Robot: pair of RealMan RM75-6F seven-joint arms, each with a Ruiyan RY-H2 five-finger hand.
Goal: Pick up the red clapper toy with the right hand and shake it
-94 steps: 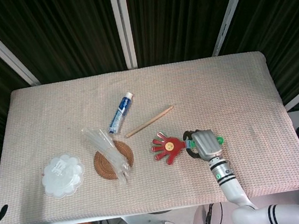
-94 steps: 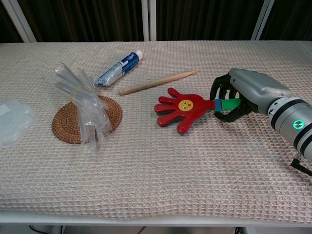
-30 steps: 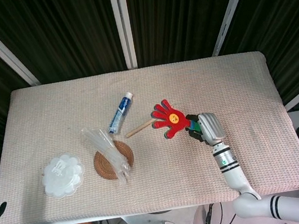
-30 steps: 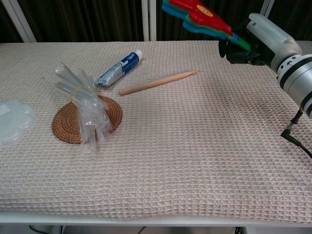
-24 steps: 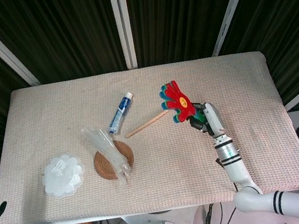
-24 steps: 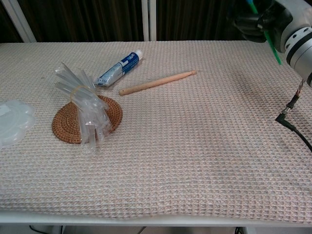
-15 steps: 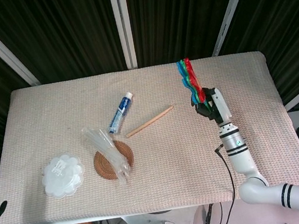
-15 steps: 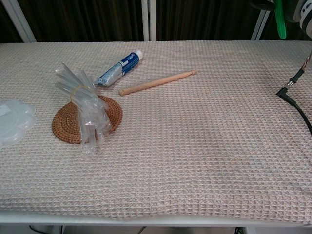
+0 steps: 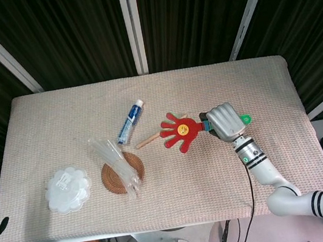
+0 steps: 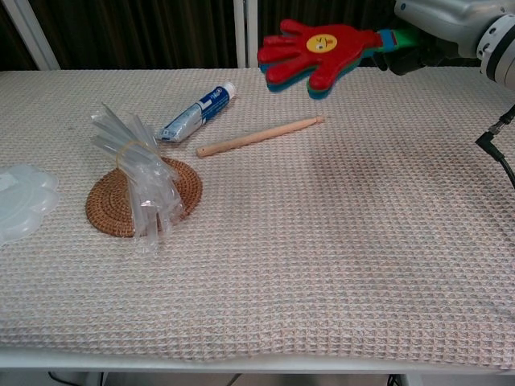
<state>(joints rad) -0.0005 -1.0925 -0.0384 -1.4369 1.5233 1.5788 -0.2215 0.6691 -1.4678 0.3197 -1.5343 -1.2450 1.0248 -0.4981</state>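
Observation:
The red clapper toy (image 9: 179,131) is a hand-shaped paddle with a yellow face, held up in the air above the table. In the chest view the red clapper toy (image 10: 319,47) lies flat and level, with blue and green layers beneath the red one. My right hand (image 9: 225,121) grips its green handle, whose ring sticks out behind the hand. In the chest view my right hand (image 10: 438,28) is at the top right, fingers wrapped around the handle. My left hand is outside the chest view, but a black fingertip of it shows at the left edge of the head view.
A wooden stick (image 10: 260,136) lies under the raised toy. A blue-and-white tube (image 10: 198,111), a round wicker coaster (image 10: 142,195) with a bundle of clear plastic (image 10: 138,169) on it, and a clear scalloped lid (image 10: 22,199) occupy the left half. A black cable (image 10: 497,141) hangs at right.
Over the sequence my right hand lifted the clapper off the table. In the last half second it swung from pointing upright down to level, pointing left.

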